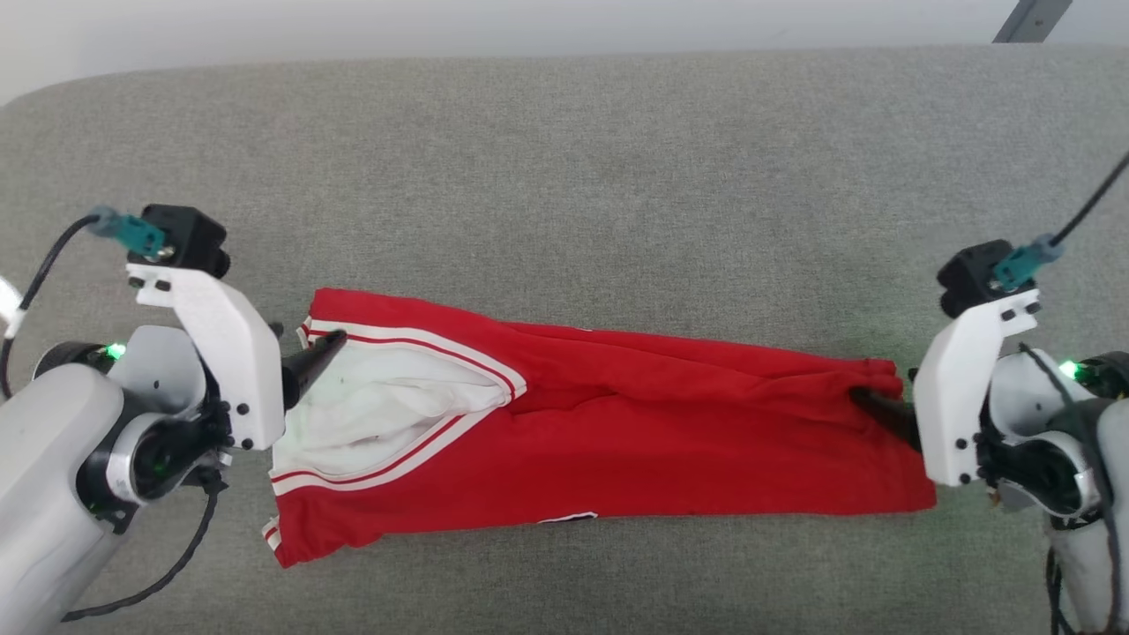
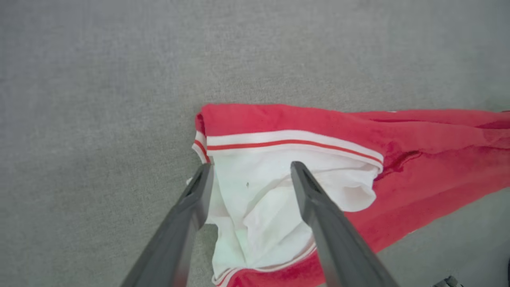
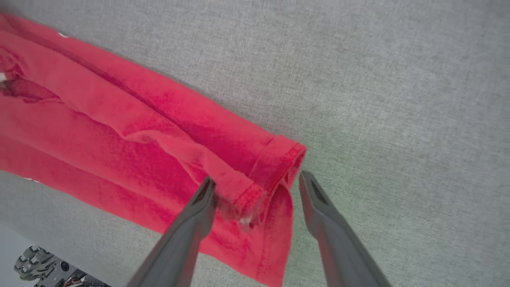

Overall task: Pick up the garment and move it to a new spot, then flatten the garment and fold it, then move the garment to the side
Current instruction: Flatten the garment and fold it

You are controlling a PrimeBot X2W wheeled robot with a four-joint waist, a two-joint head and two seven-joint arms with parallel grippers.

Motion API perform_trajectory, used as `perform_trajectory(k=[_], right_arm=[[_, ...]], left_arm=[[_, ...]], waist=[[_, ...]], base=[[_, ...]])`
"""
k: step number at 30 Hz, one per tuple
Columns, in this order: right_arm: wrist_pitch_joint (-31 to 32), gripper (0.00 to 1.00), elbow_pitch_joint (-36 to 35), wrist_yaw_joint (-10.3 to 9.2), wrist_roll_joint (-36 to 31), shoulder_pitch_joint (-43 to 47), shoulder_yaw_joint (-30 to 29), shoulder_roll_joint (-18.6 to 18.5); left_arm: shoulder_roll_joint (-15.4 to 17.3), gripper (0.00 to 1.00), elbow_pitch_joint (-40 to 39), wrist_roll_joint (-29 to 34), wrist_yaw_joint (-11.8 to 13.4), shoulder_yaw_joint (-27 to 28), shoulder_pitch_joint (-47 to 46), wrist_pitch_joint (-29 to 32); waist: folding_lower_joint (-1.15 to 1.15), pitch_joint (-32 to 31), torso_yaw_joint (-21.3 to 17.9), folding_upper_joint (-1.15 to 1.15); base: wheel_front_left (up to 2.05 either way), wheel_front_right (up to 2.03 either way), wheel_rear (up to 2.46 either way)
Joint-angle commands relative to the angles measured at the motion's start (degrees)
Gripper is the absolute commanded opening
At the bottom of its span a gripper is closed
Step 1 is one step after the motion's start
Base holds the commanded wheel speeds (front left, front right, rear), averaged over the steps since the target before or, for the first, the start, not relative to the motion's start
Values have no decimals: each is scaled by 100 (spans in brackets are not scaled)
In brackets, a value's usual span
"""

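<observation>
Both claws are spread wide, nothing held: left claw point(image 2: 251, 166) at the white end, right claw point(image 3: 257, 178) at the red hem of the garment point(image 1: 617, 441), laid folded lengthwise on the grey counter point(image 1: 564, 159). The fold could be dragged open by a claw snagged in the loose hem.

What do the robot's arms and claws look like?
Pale grey forearms with green lights. Each wrist carries a white bracket, a black camera block and a teal plug on a black cable. The left claw and right claw each have two long, tapering dark grey fingers.
</observation>
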Motion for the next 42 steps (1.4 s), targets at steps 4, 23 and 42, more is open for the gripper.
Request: perform_trajectory(k=[4,23,42], right_arm=[[115,100,-13,0,84,154,-293,-41],[-12,100,1023,0,271,353,-423,373],[-701,0,1831,0,1443,-29,304,200]], left_arm=[[82,100,-96,298,-260,253,326,-1107],[-244,100,302,646,-467,907,1694,-4354],[-1745,100,737,2136,-1341,3413,3383,-4636]], waist=[[0,-47,61,0],[0,-34,452,0],[0,-305,603,0]], base=[[0,0,0],[0,0,0],[0,0,0]])
